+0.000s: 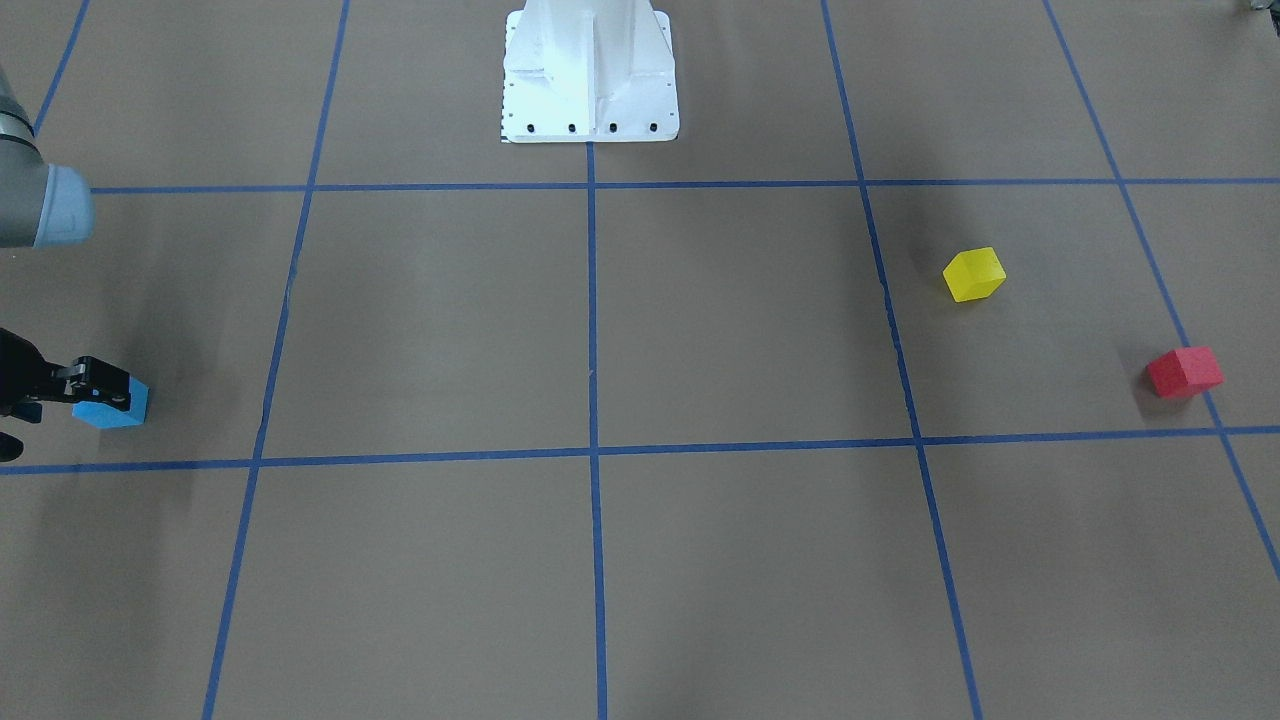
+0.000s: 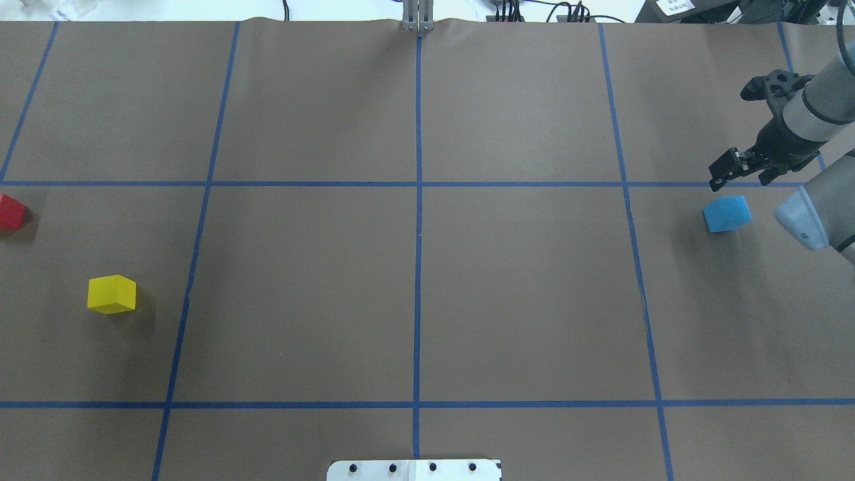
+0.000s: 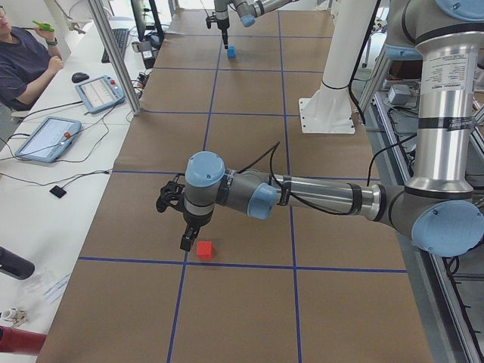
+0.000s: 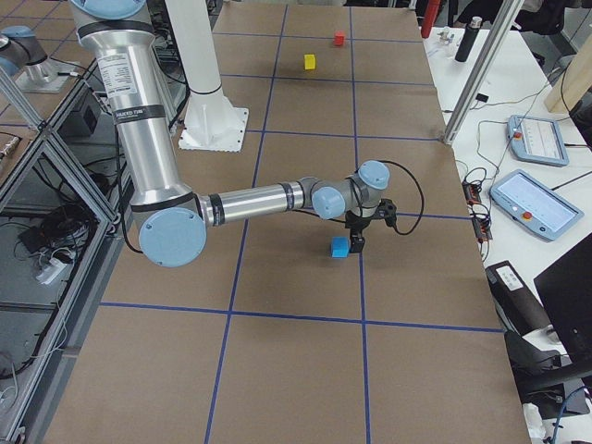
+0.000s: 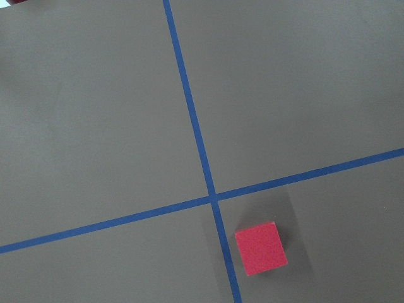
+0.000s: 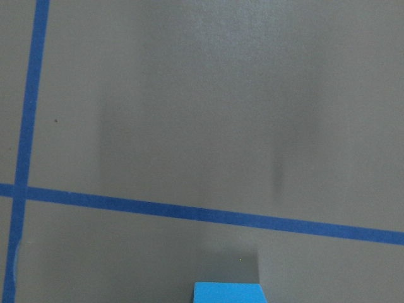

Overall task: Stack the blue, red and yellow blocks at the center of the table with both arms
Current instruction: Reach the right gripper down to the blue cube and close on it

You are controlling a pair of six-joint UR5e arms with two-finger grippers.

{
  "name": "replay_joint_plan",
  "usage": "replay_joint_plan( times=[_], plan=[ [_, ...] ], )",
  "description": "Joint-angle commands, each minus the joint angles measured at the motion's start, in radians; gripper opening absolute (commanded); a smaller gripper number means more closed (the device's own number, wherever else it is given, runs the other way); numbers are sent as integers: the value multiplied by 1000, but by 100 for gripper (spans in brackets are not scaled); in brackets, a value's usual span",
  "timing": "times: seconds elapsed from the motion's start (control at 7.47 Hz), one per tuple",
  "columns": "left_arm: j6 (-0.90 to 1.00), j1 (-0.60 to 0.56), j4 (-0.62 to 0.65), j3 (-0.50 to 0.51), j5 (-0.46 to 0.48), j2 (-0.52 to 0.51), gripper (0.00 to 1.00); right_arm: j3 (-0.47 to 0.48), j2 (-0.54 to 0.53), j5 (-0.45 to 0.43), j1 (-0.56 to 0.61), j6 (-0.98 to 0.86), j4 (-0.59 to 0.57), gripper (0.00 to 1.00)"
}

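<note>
The blue block (image 2: pixel 727 214) lies on the table's far right in the overhead view; it also shows in the front view (image 1: pixel 112 408) and at the bottom edge of the right wrist view (image 6: pixel 228 293). My right gripper (image 2: pixel 738 175) hovers just beyond it, looks open, and is empty. The red block (image 2: pixel 11 212) lies at the far left edge and shows in the left wrist view (image 5: pixel 261 248). My left gripper (image 3: pixel 185 243) hangs right beside the red block (image 3: pixel 204 249); I cannot tell whether it is open or shut. The yellow block (image 2: pixel 111 294) sits alone at the left.
The white robot base (image 2: pixel 414 470) stands at the table's near edge. Blue tape lines (image 2: pixel 418 234) cross at the table's center. An operator (image 3: pixel 23 60) sits at a side desk with tablets (image 3: pixel 47 138).
</note>
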Motion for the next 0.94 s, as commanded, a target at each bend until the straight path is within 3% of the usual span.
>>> replay_joint_plan(
  times=[0.0, 0.27, 0.4, 0.54, 0.67, 0.8],
  plan=[
    [1, 0, 0, 2, 1, 1, 100, -2, -26, -2, -45, -2, 2, 99],
    [1, 0, 0, 2, 1, 1, 100, -2, -75, -2, -53, -1, 73, 99],
    [1, 0, 0, 2, 1, 1, 100, 2, -79, 1, -53, 5, 80, 89],
    [1, 0, 0, 2, -1, 1, 100, 1, -71, 23, -53, 10, 80, 39],
    [1, 0, -2, 0, -1, -1, 100, 2, -57, 49, -53, 12, 80, 28],
    [1, 0, -2, 2, -1, -2, 100, 1, -36, 50, -47, 22, 78, 4]
  ],
)
